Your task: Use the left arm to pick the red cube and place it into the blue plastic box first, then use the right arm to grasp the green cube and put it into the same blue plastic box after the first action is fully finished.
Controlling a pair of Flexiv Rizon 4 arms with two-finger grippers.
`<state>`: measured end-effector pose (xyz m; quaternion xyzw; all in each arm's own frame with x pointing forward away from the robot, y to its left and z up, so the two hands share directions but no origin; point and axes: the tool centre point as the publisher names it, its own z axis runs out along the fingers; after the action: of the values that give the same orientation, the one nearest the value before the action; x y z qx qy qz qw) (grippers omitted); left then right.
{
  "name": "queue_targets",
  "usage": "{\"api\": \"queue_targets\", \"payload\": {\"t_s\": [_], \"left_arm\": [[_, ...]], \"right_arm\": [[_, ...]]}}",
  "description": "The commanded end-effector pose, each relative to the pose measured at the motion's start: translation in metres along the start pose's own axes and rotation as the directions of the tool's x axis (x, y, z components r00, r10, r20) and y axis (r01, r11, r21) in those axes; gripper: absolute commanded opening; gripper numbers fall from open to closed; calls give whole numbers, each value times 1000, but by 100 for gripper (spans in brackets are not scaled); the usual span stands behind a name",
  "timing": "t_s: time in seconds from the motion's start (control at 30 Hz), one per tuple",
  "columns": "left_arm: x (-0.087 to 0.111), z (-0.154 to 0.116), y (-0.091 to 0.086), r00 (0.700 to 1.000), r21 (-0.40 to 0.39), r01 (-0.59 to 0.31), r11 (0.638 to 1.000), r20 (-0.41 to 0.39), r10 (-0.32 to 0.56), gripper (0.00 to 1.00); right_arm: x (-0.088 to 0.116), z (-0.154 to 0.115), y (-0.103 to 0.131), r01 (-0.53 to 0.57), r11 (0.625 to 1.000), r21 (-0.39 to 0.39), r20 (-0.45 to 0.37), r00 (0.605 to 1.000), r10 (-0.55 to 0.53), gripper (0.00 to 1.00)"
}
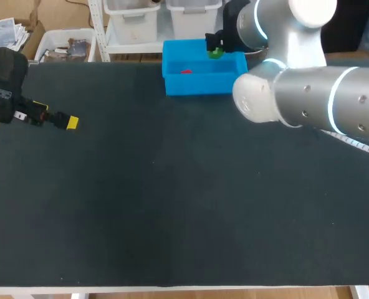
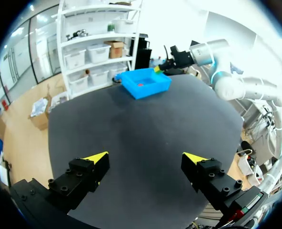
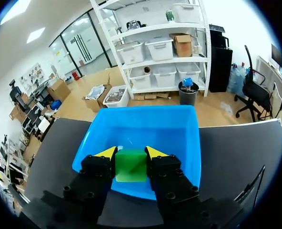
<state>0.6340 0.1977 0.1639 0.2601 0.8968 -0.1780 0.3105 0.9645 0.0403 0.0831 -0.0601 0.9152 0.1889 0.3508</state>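
Observation:
The blue plastic box [image 1: 203,81] stands at the table's far edge, with the red cube [image 1: 186,71] lying inside it. My right gripper [image 1: 214,50] hovers over the box's far right part, shut on the green cube [image 1: 216,53]. In the right wrist view the green cube [image 3: 130,165] is pinched between both yellow-tipped fingers above the blue box [image 3: 179,138]. My left gripper [image 1: 69,122] stands open at the table's left side, far from the box. In the left wrist view the left gripper [image 2: 146,160] is open and empty, with the blue box [image 2: 146,83] and red cube [image 2: 140,85] far ahead.
The dark table top [image 1: 172,199] stretches wide between the two arms. My right arm's large elbow [image 1: 309,93] hangs over the table's right rear part.

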Motion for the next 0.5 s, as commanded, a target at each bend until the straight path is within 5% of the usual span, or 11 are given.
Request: {"api": "queue_targets", "payload": {"t_s": [0.03,0.5], "left_arm": [[1,0,1,1000,5,-2,1000,5,2,100],[1,0,1,1000,5,-2,1000,5,2,100]], "right_arm": [[-2,7,-4,0,1000,-6,-26,1000,0,0],[7,28,-15,-21,1000,7,-74,997,22,0]]}}
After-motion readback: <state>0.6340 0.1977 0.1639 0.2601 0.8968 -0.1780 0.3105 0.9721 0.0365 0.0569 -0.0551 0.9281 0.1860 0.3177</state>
